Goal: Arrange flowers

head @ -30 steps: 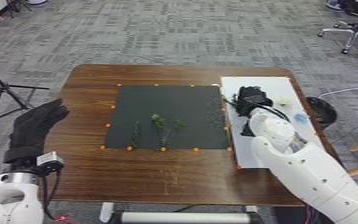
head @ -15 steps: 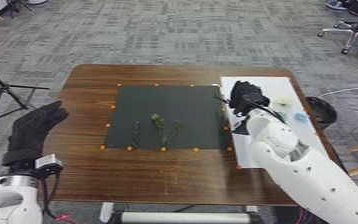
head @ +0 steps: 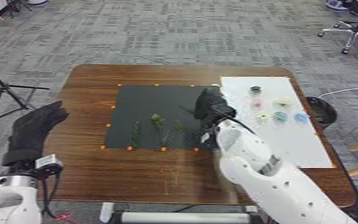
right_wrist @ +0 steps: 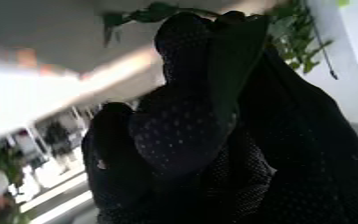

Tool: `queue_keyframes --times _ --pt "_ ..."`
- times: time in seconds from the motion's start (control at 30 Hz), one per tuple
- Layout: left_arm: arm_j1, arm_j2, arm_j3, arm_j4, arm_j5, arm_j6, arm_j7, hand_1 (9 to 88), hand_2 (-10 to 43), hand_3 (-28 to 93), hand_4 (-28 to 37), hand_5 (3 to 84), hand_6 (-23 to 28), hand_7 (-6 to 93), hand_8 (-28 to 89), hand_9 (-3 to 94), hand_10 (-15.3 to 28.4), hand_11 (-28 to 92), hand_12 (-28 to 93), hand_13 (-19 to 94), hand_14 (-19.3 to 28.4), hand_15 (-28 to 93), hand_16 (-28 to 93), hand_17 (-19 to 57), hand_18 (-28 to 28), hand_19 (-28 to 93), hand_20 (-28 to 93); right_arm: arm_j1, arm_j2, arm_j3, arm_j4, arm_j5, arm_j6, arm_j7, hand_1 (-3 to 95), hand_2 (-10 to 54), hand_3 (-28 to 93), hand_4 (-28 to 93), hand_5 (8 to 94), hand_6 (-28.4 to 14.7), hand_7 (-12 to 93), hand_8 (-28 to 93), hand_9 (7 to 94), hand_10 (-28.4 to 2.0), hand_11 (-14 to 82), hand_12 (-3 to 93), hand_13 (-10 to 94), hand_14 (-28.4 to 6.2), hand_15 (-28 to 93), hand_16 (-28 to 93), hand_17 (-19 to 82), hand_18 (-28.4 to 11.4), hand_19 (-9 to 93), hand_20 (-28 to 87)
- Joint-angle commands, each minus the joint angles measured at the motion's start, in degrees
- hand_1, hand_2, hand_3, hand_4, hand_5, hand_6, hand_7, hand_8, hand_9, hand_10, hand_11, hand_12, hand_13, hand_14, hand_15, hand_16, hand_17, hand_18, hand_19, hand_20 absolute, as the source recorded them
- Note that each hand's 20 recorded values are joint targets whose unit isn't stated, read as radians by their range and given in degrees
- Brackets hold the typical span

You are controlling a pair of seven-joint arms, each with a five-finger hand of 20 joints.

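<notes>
Right hand (head: 213, 106) is over the right side of the dark mat (head: 162, 100), mid-frame, fingers clamped on a leafy sprig (right_wrist: 291, 31). Left hand (head: 38, 125) sits at the left of the frame, fingers relaxed and pretty straight. More greenery (head: 157, 120) lies on the mat, just below centre. Imo the risk is leaves snagging on the fingers at release, which would drag the sprig crooked.
</notes>
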Motion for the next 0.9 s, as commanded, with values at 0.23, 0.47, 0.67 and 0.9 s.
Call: queue_keyframes --times 0.23,0.47,0.67,0.9 --pt "-1.23 1.15 0.77 0.71 0.23 -1.92 -0.44 27.7 0.2 71 -25.0 50.7 3.9 13.2 -7 49.0 15.0 20 12 38 18.9 24 0 6.7 13.0 11 20 -2.32 0.42 0.32 2.22 1.29 -2.4 2.17 58.3 -9.5 51 -4 76.2 -4.9 25 20 90.4 -10.9 23.0 33.2 94 -1.1 51 28 68 -8.2 89 41" --pt "-1.46 1.38 0.72 0.79 0.4 -2.25 -0.41 27.7 0.1 71 -24.9 50.6 3.9 13.1 -7 48.9 14.9 20 12 38 18.9 24 0 6.6 13.1 11 20 -1.77 1.01 1.5 1.34 2.8 -2.77 1.57 47.0 -9.5 54 -5 74.6 -5.7 22 15 87.2 -12.9 27.6 23.7 94 -1.5 49 30 67 -8.6 89 41" --pt "-1.47 1.42 0.79 0.77 0.4 -2.27 -0.26 27.9 0.0 70 -24.7 50.5 3.9 13.1 -7 48.7 14.9 20 12 38 18.7 24 0 6.5 13.1 11 20 -1.02 1.42 1.59 0.17 4.93 -2.55 1.33 40.5 -9.5 58 -6 74.3 -5.8 23 -5 86.8 -13.1 27.2 23.1 94 -1.9 48 31 67 -8.7 89 41" --pt "-1.45 1.33 0.77 0.71 0.37 -2.29 -0.52 28.1 0.0 70 -24.6 50.4 3.8 13.0 -7 48.6 14.9 20 12 38 18.8 24 0 6.5 13.1 11 20 -1.66 1.61 4.68 -3.37 13.36 0.78 1.24 37.4 -9.5 57 -5 74.3 -6.0 22 -6 86.8 -13.2 27.1 23.0 94 -2.3 48 31 67 -9.0 90 41"
